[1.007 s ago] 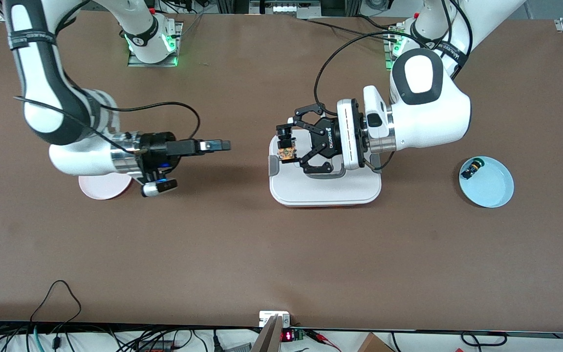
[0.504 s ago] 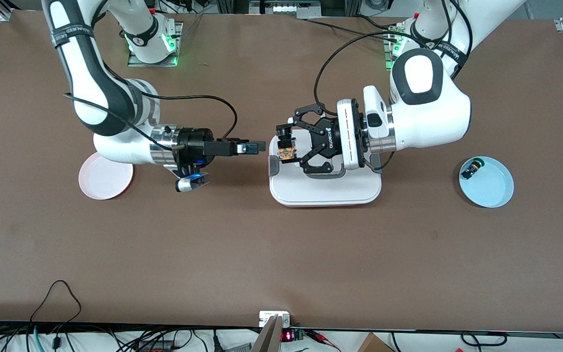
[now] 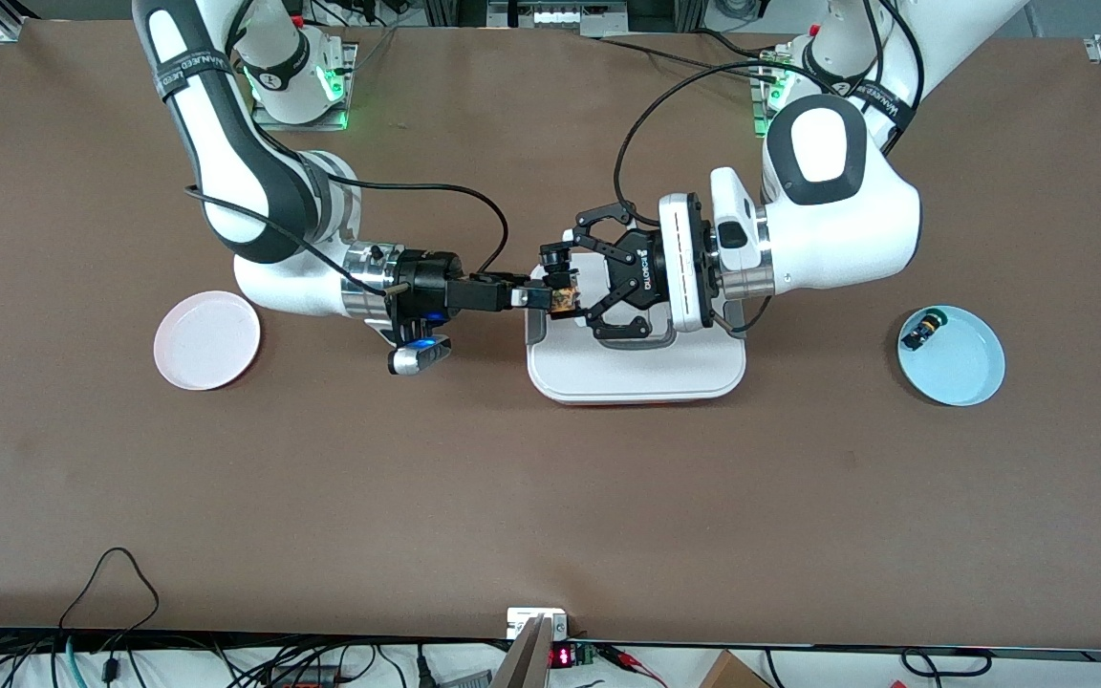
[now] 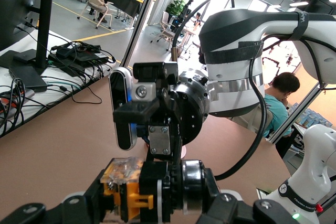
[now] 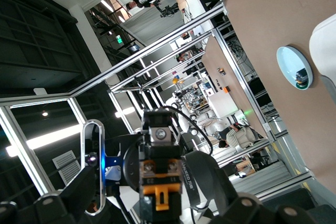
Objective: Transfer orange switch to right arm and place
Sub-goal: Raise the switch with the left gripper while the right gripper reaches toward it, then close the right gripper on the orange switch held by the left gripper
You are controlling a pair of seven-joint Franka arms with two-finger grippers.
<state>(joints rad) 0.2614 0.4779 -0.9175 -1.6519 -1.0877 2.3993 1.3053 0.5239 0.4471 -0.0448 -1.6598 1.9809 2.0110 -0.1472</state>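
Over table [image 3: 550, 497], right gripper [image 3: 536, 297] has reached orange switch [image 3: 564, 300].

The orange switch [image 3: 563, 300], black with orange bands, is held horizontally above the table. It is clamped between dark fingers.

Over the white tray [image 3: 636, 368], the left gripper [image 3: 560, 277], clamped on the orange switch [image 3: 564, 301], meets the right gripper [image 3: 536, 297] nose to nose, no gap to slip through there. Wide bare table [image 3: 512, 497] lies nearer the camera. Only the pink plate [image 3: 206, 340] and blue plate [image 3: 957, 358] with its black switch [image 3: 923, 332] dot the ends.
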